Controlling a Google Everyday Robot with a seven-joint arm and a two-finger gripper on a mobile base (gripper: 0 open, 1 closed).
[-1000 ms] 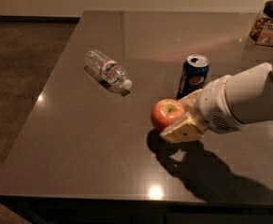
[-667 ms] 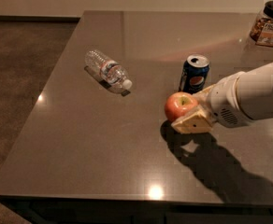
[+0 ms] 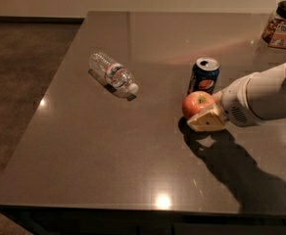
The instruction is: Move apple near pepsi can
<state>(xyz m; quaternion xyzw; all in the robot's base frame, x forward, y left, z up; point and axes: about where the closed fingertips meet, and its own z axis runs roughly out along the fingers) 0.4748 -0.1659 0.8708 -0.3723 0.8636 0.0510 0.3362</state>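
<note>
The red apple [image 3: 196, 103] with yellowish patches is in my gripper [image 3: 203, 115], which reaches in from the right on a white arm. The gripper is opening around the apple, with one pale finger [image 3: 207, 122] under its front side. The apple sits just in front of and slightly left of the dark blue pepsi can [image 3: 204, 76], which stands upright on the dark table [image 3: 133, 151]. Apple and can look almost touching. I cannot tell whether the apple rests on the table or hangs just above it.
A clear plastic water bottle [image 3: 112, 75] lies on its side at the table's left middle. A jar with a dark lid and label [image 3: 282, 25] stands at the far right back. The table's left edge drops to a dark floor.
My gripper has carried the apple to the right and a little back, from left-front of the can to just in front of it.
</note>
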